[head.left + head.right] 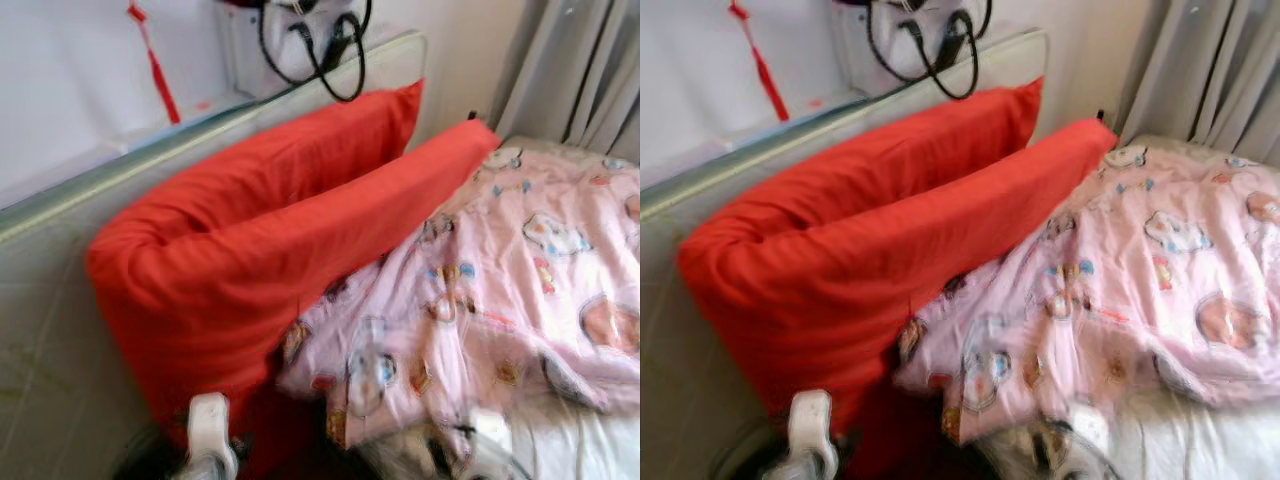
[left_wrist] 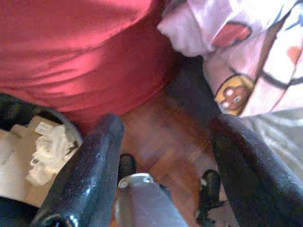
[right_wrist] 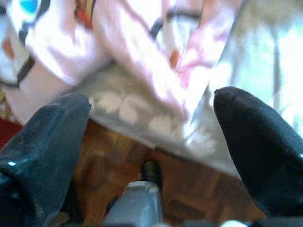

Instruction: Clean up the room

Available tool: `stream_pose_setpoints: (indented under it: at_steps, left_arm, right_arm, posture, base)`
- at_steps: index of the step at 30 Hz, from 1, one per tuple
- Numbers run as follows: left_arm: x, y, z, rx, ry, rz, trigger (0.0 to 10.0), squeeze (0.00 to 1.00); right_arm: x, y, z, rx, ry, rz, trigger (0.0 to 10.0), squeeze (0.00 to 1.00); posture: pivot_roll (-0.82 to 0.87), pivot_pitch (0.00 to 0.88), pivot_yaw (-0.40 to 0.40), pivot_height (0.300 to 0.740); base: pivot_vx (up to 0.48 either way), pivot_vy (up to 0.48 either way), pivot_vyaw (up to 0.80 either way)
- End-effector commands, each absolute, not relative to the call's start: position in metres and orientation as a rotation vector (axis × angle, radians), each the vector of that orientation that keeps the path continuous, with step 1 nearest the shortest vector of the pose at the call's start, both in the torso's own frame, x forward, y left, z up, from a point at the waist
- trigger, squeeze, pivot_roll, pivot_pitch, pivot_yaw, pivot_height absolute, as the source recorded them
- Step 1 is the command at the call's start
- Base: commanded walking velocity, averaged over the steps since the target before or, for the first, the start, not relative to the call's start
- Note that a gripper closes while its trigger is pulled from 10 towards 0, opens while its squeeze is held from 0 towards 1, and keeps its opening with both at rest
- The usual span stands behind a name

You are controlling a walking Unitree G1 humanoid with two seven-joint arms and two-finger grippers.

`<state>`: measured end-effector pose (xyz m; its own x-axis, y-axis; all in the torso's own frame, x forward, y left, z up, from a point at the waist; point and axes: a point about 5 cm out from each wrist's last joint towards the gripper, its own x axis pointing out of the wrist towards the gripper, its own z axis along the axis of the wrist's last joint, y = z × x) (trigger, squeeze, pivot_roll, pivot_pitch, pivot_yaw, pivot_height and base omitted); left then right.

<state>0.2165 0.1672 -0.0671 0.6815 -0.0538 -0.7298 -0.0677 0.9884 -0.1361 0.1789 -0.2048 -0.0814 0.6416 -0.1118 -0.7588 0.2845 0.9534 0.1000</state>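
Both hands hang empty at the bed's edge.
One long red folded pad leans on the headboard (image 1: 60,200); a pink quilt (image 1: 500,290) lies rumpled beside it. Left hand (image 2: 161,142) and right hand (image 3: 151,123) gape wide above wooden floor (image 2: 161,142).

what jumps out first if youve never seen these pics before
The big red folded pad grabs the eye first, standing propped on edge against the pale headboard on the robot's left. Next is the rumpled pink cartoon-print quilt, heaped on the bed to the right and pressed up against the nearer half of the pad. Behind the headboard, a white bag with black handles sits against the wall, with a red tassel hanging to its left.
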Motion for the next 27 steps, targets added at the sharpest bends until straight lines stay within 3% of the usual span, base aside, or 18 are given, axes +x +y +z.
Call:
stream_pose_setpoints:
  at_steps: [1,18,23,27]
  left_arm:
    - [0.2131,0.1798,-0.0681,-0.124,0.833,0.029,10.0,0.0]
    - [0.2142,0.1777,-0.0662,-0.112,0.791,-0.009,10.0,0.0]
    - [0.214,0.1779,-0.0663,-0.098,0.79,-0.007,10.0,0.0]
    - [0.2151,0.1794,-0.063,-0.091,0.726,-0.018,10.0,0.0]
  right_arm:
    - [0.1871,-0.1939,-0.079,0.242,0.823,-0.214,10.0,0.0]
    - [0.1903,-0.2,-0.0759,0.255,0.79,-0.239,10.0,0.0]
    - [0.1912,-0.1984,-0.0758,0.249,0.793,-0.23,10.0,0.0]
    - [0.1944,-0.1957,-0.074,0.251,0.77,-0.223,10.0,0.0]
  posture:
    - [0.07,0.01,-0.009,0.74]
    - [0.07,0.0,-0.011,0.74]
    - [0.07,0.0,-0.013,0.74]
    - [0.07,0.0,-0.011,0.74]
  base:
    - [0.289,0.0,0.0]
    - [0.0,0.0,0.0]
    - [0.0,-0.413,0.0]
    - [0.0,0.0,0.0]
